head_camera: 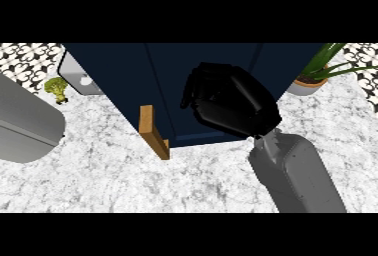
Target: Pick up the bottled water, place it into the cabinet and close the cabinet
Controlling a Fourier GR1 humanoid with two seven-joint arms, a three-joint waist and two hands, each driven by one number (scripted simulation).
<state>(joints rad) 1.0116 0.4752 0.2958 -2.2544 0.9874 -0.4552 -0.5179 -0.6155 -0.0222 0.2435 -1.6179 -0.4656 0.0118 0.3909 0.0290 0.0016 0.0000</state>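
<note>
The right robot hand (pixel 229 102) hovers over the dark blue cabinet (pixel 170 75), fingers curled; whether it holds anything cannot be told. No bottled water shows. The dark blue door (pixel 153 132) stands ajar, so closing likely remains.

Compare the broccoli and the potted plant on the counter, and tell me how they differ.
The broccoli lies loose on the marble counter at the view's left; the potted plant stands at the right in a pale pot. The broccoli is a small, compact head; the potted plant is larger, with long narrow leaves spreading outward. Both are green and sit beside the dark blue cabinet.
</note>
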